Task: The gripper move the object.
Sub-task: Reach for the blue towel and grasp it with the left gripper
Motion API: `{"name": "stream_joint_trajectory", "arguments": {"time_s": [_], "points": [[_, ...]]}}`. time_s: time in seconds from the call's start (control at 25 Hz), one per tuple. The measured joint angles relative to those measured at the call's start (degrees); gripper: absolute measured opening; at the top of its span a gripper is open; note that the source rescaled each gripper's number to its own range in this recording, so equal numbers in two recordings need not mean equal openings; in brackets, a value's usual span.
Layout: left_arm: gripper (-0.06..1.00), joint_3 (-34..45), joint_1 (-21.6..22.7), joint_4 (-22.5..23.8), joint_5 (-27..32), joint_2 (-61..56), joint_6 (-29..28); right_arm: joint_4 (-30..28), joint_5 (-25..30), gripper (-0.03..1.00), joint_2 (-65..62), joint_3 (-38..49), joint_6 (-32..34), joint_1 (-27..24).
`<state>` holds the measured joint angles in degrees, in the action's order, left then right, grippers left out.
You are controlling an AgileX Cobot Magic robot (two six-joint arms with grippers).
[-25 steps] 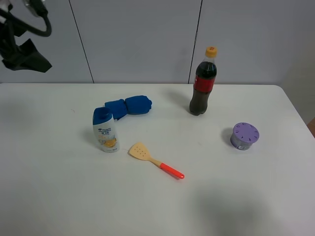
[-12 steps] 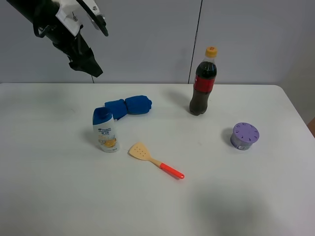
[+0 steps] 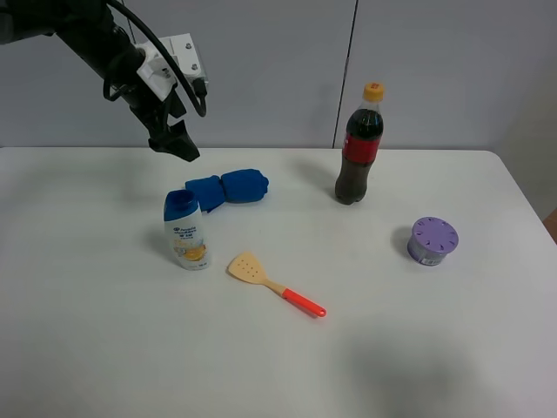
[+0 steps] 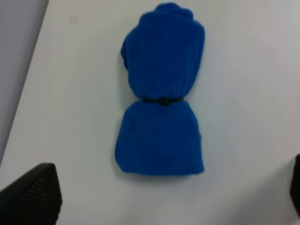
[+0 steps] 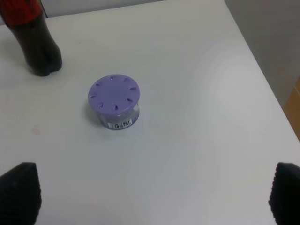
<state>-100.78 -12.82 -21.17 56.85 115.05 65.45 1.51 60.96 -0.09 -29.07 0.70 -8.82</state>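
Observation:
The royal-blue cloth bundle (image 3: 228, 188) lies on the white table (image 3: 104, 331), left of centre and towards the back. A dark tie pinches it in the middle into two lumps. My left gripper (image 3: 177, 144) hangs in the air above and to the left of the bundle, not touching it. In the left wrist view the bundle (image 4: 161, 93) lies straight ahead of the left gripper (image 4: 164, 201), whose jaws are wide open and empty. My right gripper (image 5: 152, 199) is open and empty above the table's right side. It does not show in the exterior view.
A white shampoo bottle with a blue cap (image 3: 185, 231) stands just in front of the bundle. A yellow spatula with a red handle (image 3: 274, 283) lies beside it. A cola bottle (image 3: 359, 146) stands at the back centre. A purple-lidded tub (image 3: 432, 239) sits at the right, below the right gripper (image 5: 114, 100).
My left arm has swung in from the far upper left, moving right and down until its gripper hangs near the blue bundle. Nothing on the table has moved.

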Motion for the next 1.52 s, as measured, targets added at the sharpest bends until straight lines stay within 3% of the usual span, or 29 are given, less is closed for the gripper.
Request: {"name": "stream_joint_trajectory", "arguments": {"time_s": [0.44, 1.52], "points": [[0.99, -7.02, -3.32, -3.23, -0.53, 10.43, 0.21, 0.0, 0.0, 1.0, 0.0, 0.0, 0.0, 0.0], [0.99, -7.41, -4.07, -3.75, -10.69, 23.35, 0.21, 0.0, 0.0, 1.0, 0.0, 0.0, 0.0, 0.0]]}}
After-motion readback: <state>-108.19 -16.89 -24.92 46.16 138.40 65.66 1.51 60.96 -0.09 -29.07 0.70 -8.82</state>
